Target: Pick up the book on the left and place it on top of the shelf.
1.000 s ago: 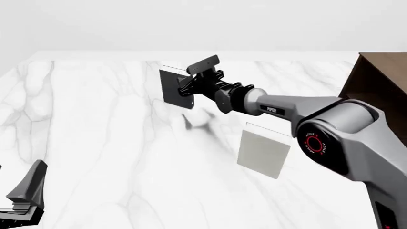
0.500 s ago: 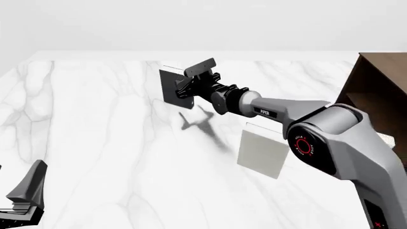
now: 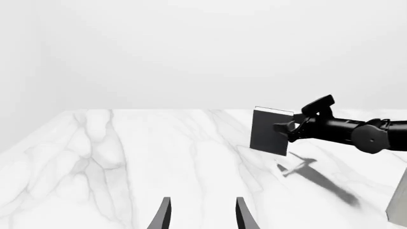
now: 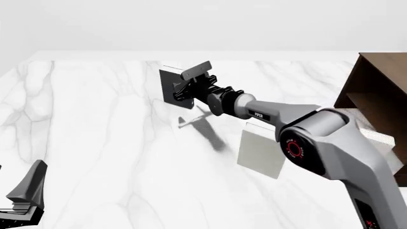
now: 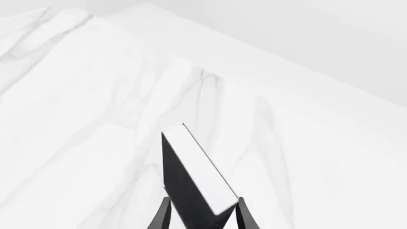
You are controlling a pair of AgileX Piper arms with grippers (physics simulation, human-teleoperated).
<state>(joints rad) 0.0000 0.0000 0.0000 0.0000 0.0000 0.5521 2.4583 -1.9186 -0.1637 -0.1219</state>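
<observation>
The dark charcoal book (image 4: 167, 86) with white page edges stands upright on the table at the far left. It also shows in the left wrist view (image 3: 269, 131) and the right wrist view (image 5: 190, 179). My right gripper (image 4: 186, 86) is open, and its fingers (image 5: 167, 214) straddle the book's near edge. The brown shelf (image 4: 380, 90) stands at the right edge of the table. My left gripper (image 4: 25, 198) is open and empty at the near left, far from the book, with its fingertips (image 3: 164, 217) over bare table.
A light grey book (image 4: 262, 153) stands upright under my right arm, in the middle right. Another pale book (image 4: 376, 138) lies partly hidden beside the shelf. The table is white marble (image 4: 95, 124).
My right arm has reached further forward and left, bringing its fingers over the dark book's edge. The book and the left arm have not moved.
</observation>
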